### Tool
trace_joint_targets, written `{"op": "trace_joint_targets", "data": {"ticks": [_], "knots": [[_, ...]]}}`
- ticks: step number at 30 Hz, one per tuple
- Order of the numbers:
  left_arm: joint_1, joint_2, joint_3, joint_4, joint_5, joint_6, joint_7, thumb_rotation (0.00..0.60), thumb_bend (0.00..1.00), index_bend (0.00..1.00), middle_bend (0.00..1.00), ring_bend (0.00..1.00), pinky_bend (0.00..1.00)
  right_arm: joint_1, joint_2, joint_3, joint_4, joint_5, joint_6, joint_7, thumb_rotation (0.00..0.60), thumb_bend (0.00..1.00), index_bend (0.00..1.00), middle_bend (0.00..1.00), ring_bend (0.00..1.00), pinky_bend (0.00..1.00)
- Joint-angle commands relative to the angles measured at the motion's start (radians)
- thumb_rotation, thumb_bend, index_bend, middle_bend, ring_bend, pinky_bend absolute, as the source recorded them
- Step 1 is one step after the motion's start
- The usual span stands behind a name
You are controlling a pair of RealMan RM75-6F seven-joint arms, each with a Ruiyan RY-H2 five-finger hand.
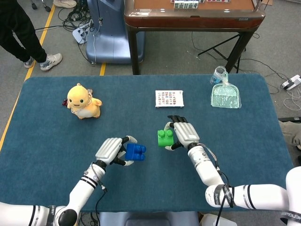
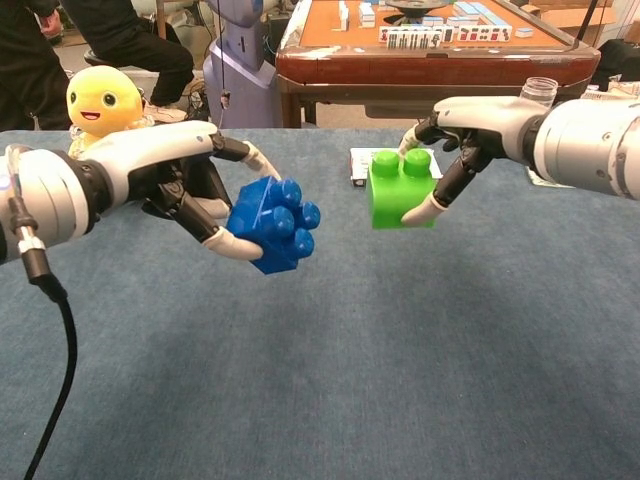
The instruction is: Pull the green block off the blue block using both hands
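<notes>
Head view: left hand [image 1: 111,150] holds blue block [image 1: 135,152], right hand [image 1: 184,134] green block [image 1: 165,138]; card [image 1: 169,98] print seemingly unreadable.

In the head view my left hand [image 1: 111,150] shows its back, lower left of centre, and the fingers on the blue block [image 1: 135,152] are plainly seen. My right hand [image 1: 184,133] leaves the right side of the green block [image 1: 165,138] in view. In the chest view the underside of each block cannot be seen. My left forearm runs off the left edge there, my right off the right edge. The printed card [image 1: 169,99], upper centre of the head view, carries marks too small to read; in the chest view the green block hides most of it. The person [image 1: 21,33] at upper left is cut off by the frame.
</notes>
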Motion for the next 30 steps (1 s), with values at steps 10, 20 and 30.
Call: {"op": "trace_joint_targets", "data": {"ticks": [10, 20, 30], "knots": [[0.027, 0.031, 0.010, -0.042, 0.001, 0.116, 0.053, 0.600, 0.00, 0.14, 0.97, 1.00, 1.00, -0.092, 0.074, 0.001, -0.029, -0.137, 0.014, 0.094, 0.600, 0.09, 0.00, 0.09, 0.00, 0.00], [0.194, 0.210, 0.132, -0.074, 0.224, 0.298, 0.037, 0.600, 0.09, 0.15, 0.45, 0.52, 0.80, -0.229, 0.244, -0.069, -0.064, -0.383, 0.046, 0.185, 0.600, 0.11, 0.13, 0.09, 0.00, 0.00], [0.358, 0.453, 0.208, -0.031, 0.321, 0.346, -0.137, 0.600, 0.09, 0.21, 0.18, 0.15, 0.39, -0.418, 0.370, -0.172, 0.005, -0.623, 0.164, 0.314, 0.600, 0.11, 0.25, 0.10, 0.00, 0.01]]}}
